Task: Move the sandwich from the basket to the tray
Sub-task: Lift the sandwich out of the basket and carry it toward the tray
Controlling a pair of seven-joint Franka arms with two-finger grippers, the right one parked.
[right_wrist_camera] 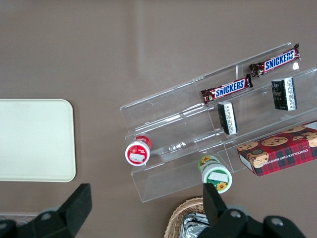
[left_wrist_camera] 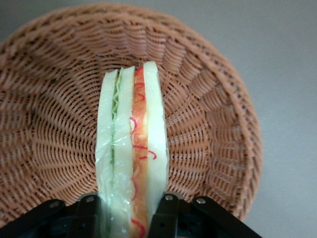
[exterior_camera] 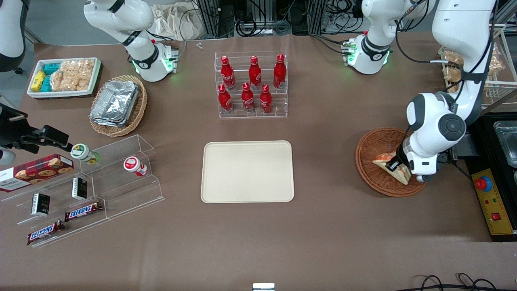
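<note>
Sandwich (left_wrist_camera: pixel 132 148) is sitting in the basket (exterior_camera: pixel 373 145), and we are seeing the gripper (left_wrist_camera: pixel 130 210) pinching it, one finger flat on each bread face. We are judging the grasp step in hand; next we are needing a straight lift, then carrying it across to the tray (exterior_camera: pixel 247 171).

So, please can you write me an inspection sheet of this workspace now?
Surface: brown table, flat.
Job's things: sandwich in the reddish wicker basket; cream tray bare.
Clutter: cola bottles in a clear rack; foil containers in a tan basket; snack packets; Snickers bars, cookie box.
Grippers: gripper down in the basket, jaws closed on the sandwich.
Cables: black loops at the table edge nearest the camera.
Surroundings: emergency stop box at the working arm's end.
</note>
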